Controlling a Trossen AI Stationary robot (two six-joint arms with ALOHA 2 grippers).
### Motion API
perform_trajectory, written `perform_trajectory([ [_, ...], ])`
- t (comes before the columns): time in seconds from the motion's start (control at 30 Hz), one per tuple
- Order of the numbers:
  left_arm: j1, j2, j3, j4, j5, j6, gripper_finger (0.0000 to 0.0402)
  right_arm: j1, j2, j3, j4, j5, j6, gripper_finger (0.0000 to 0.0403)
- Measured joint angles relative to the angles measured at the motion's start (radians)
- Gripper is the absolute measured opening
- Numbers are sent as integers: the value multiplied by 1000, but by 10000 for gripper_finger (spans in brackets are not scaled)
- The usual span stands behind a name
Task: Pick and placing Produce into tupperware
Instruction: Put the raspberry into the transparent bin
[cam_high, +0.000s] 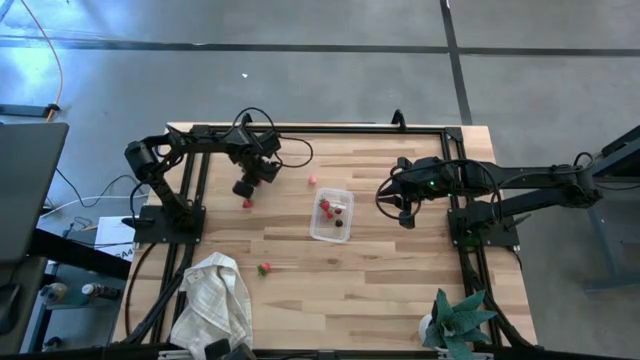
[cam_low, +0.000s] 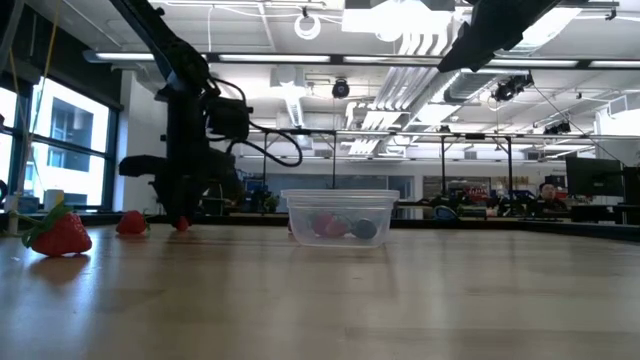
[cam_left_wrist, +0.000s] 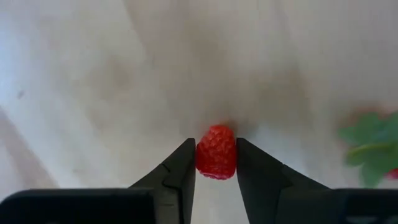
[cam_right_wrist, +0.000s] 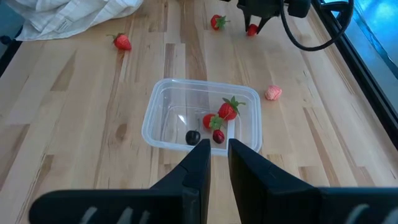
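Jaws of the left gripper narrowly open, one finger each side of a small red bumpy raspberry-like piece of produce, touching or nearly touching it; the piece sits low at the wooden counter. High view puts this gripper left of the small clear rectangular plastic tupperware, well apart from it. Right gripper: jaws almost together, narrow gap, holding nothing, hovering well above the counter to the right of the tupperware. Inside the tupperware: two red strawberries with green tops, one dark red round piece, one small black round piece. Loose on the counter: a pale pink piece just beside the container, a red strawberry near the crumpled white cloth towel, another strawberry near the left gripper. Teal leafy plant at the counter's corner.
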Motion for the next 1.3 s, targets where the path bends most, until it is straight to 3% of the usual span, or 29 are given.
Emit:
perform_trajectory([
  [0.27, -1, 0, 134, -109, 196, -63, 89, 0, 0, 0, 0, 0, 1, 47],
  [0.53, -1, 0, 403, -207, 298, -125, 88, 0, 0, 0, 0, 0, 1, 47],
  [0.7, -3, -1, 599, -211, 434, -199, 88, 0, 0, 0, 0, 0, 1, 47],
  [0.9, -94, -2, 762, -212, 489, -228, 88, 0, 0, 0, 0, 0, 0, 47],
  [1.1, -282, -2, 774, -232, 432, -229, 88, 0, 0, 0, 0, 0, 0, 47],
  [1.3, -437, -3, 656, -191, 393, -311, 88, 0, 0, 0, 0, 0, 1, 47],
])
